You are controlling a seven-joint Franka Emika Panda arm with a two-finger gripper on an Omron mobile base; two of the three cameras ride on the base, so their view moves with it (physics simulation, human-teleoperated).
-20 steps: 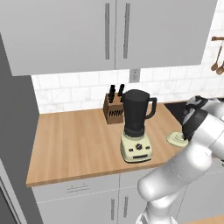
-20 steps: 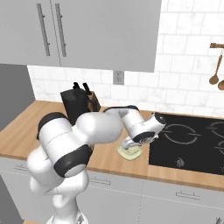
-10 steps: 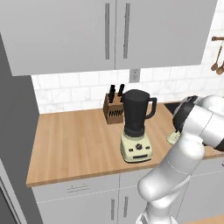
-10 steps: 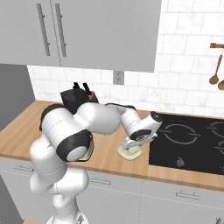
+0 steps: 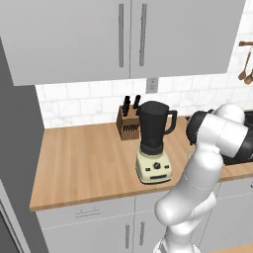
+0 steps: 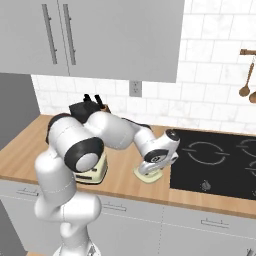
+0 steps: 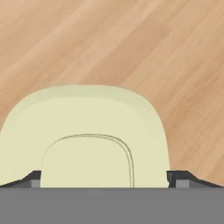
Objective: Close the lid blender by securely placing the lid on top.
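The cream lid point(image 6: 148, 174) lies flat on the wooden counter, just left of the cooktop, and looms large in the hand view point(image 7: 87, 127) with its raised knob in the middle. My gripper point(image 6: 153, 167) is low over it, pointing down, open, with one fingertip point(image 7: 27, 179) on each side of the lid's knob point(image 7: 87, 159). The blender point(image 5: 154, 143) stands to the left on the counter, its dark jar uncovered and its cream base point(image 6: 98, 170) partly hidden behind my arm. From the left base camera my arm covers the lid.
A wooden knife block point(image 5: 128, 123) stands against the wall behind the blender. The black cooktop point(image 6: 215, 160) lies right of the lid. Wooden spoons point(image 6: 245, 85) hang on the wall, and cabinets point(image 5: 128, 34) hang above the counter.
The hand has come down closer over the lid, and the arm's elbow has swung. The lid and blender have stayed where they were.
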